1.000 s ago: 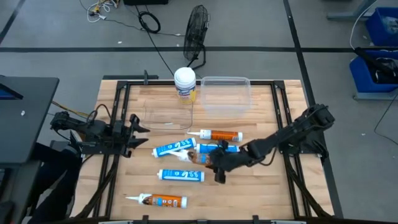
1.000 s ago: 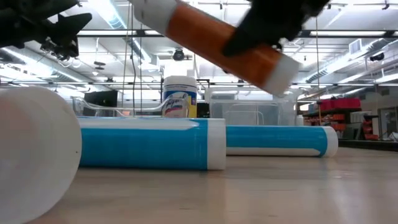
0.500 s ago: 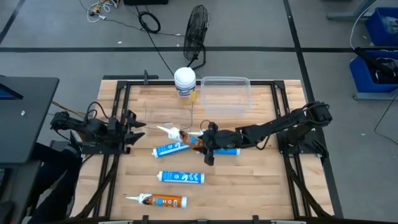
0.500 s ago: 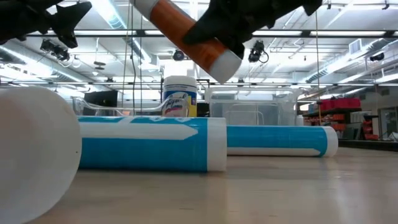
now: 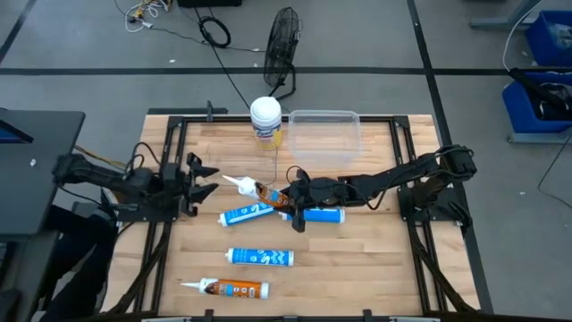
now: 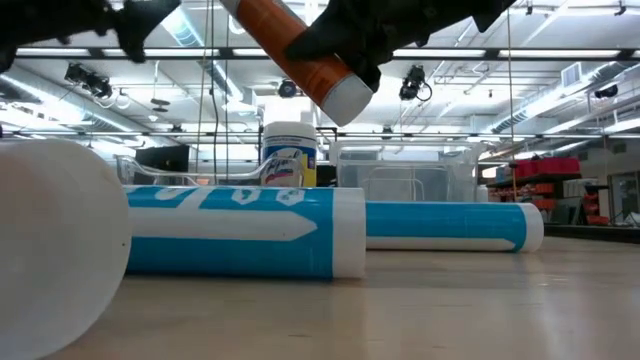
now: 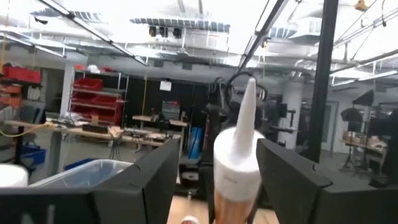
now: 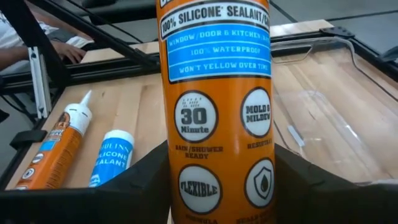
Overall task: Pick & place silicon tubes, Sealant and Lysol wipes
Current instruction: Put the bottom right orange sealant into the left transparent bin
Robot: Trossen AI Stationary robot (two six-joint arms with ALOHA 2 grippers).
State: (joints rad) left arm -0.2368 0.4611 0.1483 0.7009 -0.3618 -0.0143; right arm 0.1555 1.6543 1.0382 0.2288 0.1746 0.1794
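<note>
Since the earlier frames we see the orange sealant tube carried leftward off the cluster of tubes to table centre, and the left arm has reached in toward it. We note the tube held in the air, white nozzle pointing toward the left gripper, its rear end clamped between the fingers of the right gripper. In the right wrist view its label reads "100% silicone sealant". The left gripper's fingers stand wide apart, with the nozzle tip just in front of them and between them in the left wrist view; we cannot tell whether they touch it.

The Lysol wipes stand upright at the table's far edge, well apart from both grippers, just beside the clear plastic bin. We count three blue tubes lying flat: one under the held tube, one below the right gripper, one nearer the front. A second orange tube lies at the front edge of the wooden table.
</note>
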